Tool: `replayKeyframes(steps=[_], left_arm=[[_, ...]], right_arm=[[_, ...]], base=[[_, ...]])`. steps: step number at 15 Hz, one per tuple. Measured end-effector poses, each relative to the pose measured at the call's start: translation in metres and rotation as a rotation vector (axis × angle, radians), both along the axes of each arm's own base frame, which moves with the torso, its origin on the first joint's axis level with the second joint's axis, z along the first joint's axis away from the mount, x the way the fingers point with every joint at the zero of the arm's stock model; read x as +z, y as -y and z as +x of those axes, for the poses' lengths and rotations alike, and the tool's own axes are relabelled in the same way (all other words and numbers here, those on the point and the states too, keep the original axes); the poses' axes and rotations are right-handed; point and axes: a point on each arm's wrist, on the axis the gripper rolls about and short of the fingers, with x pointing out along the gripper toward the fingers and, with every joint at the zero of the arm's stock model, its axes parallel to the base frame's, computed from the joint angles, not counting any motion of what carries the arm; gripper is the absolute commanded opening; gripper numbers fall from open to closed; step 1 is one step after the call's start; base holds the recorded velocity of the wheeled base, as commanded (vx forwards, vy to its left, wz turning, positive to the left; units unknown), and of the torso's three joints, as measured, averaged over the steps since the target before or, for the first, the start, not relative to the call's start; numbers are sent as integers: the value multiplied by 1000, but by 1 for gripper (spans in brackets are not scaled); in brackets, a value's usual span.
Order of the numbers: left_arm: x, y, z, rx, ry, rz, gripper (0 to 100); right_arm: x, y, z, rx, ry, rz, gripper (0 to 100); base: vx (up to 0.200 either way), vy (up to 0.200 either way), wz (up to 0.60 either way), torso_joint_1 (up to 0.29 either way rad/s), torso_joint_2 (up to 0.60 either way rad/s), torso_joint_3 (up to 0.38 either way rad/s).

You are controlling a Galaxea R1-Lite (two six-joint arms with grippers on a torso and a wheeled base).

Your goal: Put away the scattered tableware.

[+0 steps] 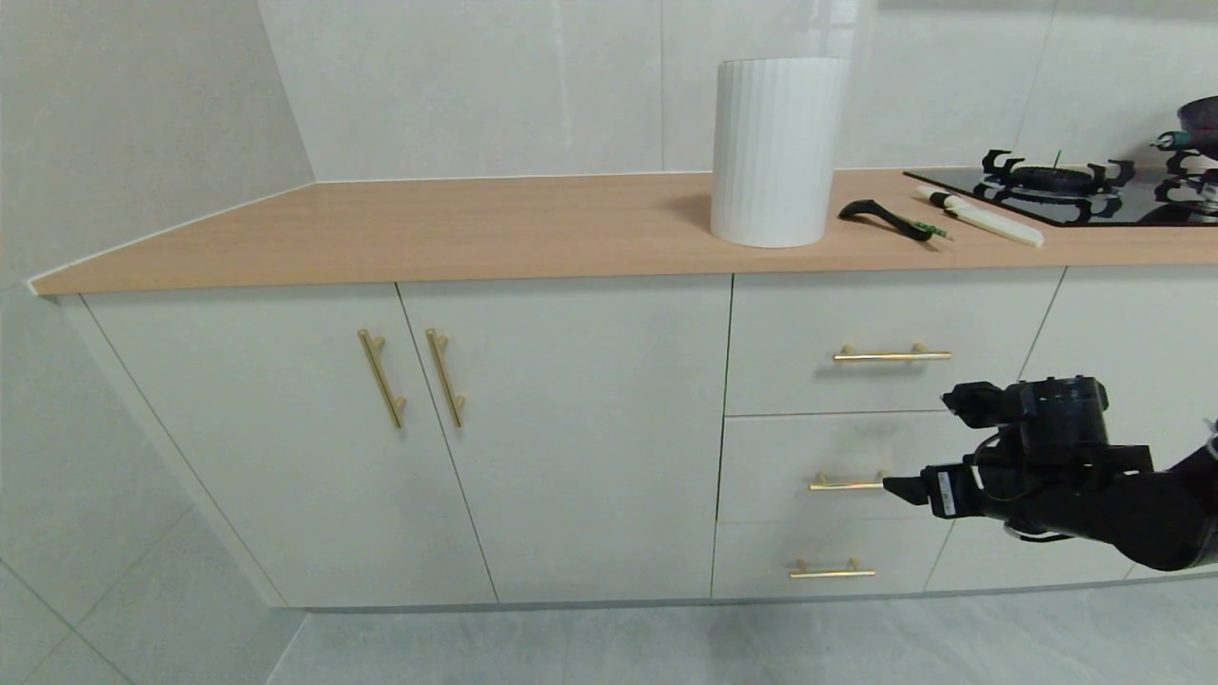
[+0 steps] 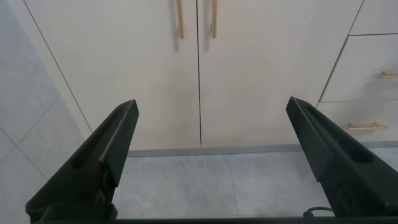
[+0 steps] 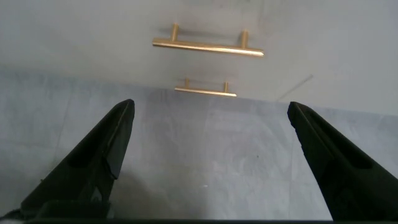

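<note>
On the wooden counter [image 1: 476, 228] lie a black-handled utensil [image 1: 890, 217] and a long white knife [image 1: 985, 219], both just right of a tall white ribbed container [image 1: 775, 152]. My right gripper [image 1: 913, 487] hovers open in front of the drawer stack, its tip just right of the middle drawer's gold handle [image 1: 847, 483]. In the right wrist view the gripper [image 3: 211, 107] holds nothing, with the middle handle [image 3: 208, 48] and bottom handle [image 3: 205, 91] ahead of it. My left gripper [image 2: 211, 106] is open and low, facing the cabinet doors [image 2: 199, 74].
A black gas hob [image 1: 1056, 181] occupies the counter's right end. The top drawer handle [image 1: 892, 355] and bottom drawer handle [image 1: 831, 571] show, all drawers shut. Two cabinet door handles [image 1: 414, 378] are on the left. Grey tiled floor [image 1: 571, 647] lies below.
</note>
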Motion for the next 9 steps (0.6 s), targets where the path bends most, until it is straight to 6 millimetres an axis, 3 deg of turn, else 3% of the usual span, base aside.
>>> replayKeyframes(steps=[3,9], left_arm=[[0,0,0,0,0,0,100],[0,0,0,0,0,0,100]], right_arm=[[-29,-3,24,0,-26,-3,100],[-66,-2,67,-18,14,0,100]], base=[[0,0,0,0,0,0],[0,0,0,0,0,0]])
